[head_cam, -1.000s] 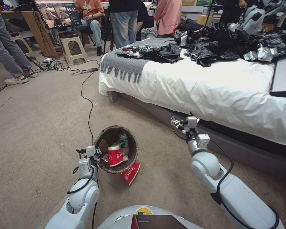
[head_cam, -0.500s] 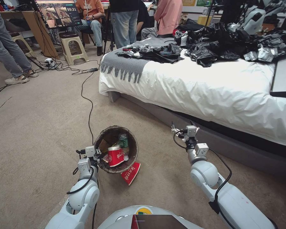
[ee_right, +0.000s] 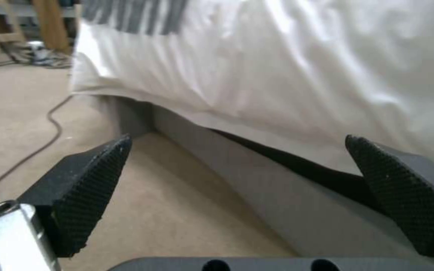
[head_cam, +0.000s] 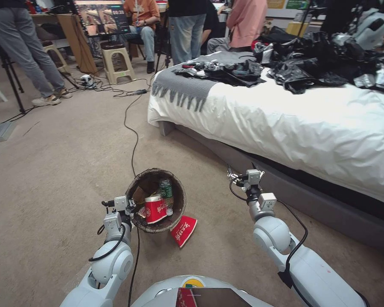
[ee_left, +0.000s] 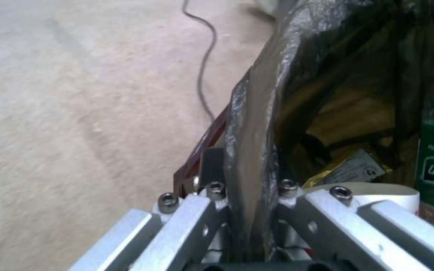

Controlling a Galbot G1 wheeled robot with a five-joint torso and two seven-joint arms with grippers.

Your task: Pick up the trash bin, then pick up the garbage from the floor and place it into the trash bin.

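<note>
Crinkled dark plastic lines the trash bin [head_cam: 151, 181], a small round tub that hangs tilted just above the carpet [head_cam: 64, 170], its mouth tipped toward the robot; the left claw [head_cam: 130, 208] is clamped on the near rim, and the left wrist view shows the glossy liner fold [ee_left: 252, 150] pinched between the metal fingers [ee_left: 187, 214]. Inside the bin lie a red-and-white noodle cup [head_cam: 154, 209], a clear bottle with a green label [head_cam: 166, 189] and a tan scrap of paper [head_cam: 139, 194]; a yellow wrapper [ee_left: 327, 177] shows past the liner in the left wrist view. A second red noodle cup [head_cam: 184, 230] lies on its side on the floor, just beside the bin's lower edge.

The right claw [head_cam: 232, 175] hovers over bare carpet near the bed [head_cam: 307, 123], well apart from the bin, its black cross-hatched pads [ee_right: 86, 188] spread wide and holding nothing.

The carpet is beige, short-piled and faintly mottled; a thin black cable [head_cam: 130, 132] snakes across it toward the bin. The bed carries a wrinkled white cover draped over a grey base, a grey fringed throw [head_cam: 187, 87] at one corner and heaps of crumpled black bags [head_cam: 320, 64] on top. A plastic stool [head_cam: 117, 62] stands in the room behind.
</note>
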